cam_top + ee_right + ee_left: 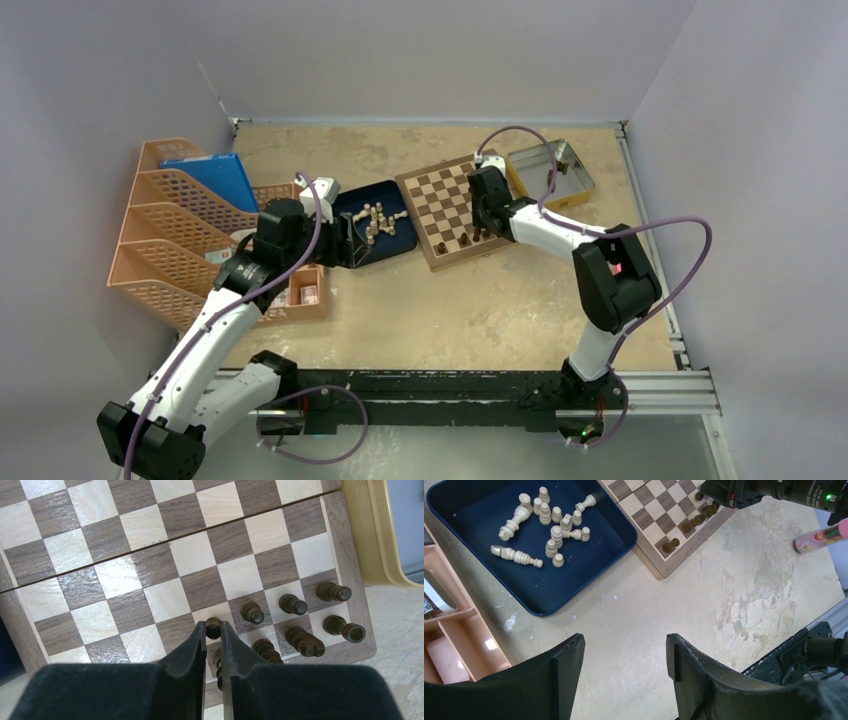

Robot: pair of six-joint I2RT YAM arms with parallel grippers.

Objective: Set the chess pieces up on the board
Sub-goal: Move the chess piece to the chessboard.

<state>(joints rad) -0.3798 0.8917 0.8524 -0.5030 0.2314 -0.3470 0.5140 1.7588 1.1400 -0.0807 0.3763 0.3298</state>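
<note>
- Closest to the lens in my right wrist view was the right hand [212, 625]. Its black fingers [192, 655] were pressed almost together, pinching a dark pawn [214, 629] at their tips over the chessboard [125, 555].
- Other dark chessmen [292, 604] stood upright in two short rows just beside that pawn. In my top view they sat at the board's near right corner.
- I saw the left hand [624, 645] spread wide with nothing between its fingers [566, 655], hovering over bare desk [724, 605].
- Cream chessmen [551, 530] stood mostly upright and bunched in the blue tray [539, 600], which sat just beside the board's left edge.
- I could see a metal tin [575, 185] lying off the board's right side.
</note>
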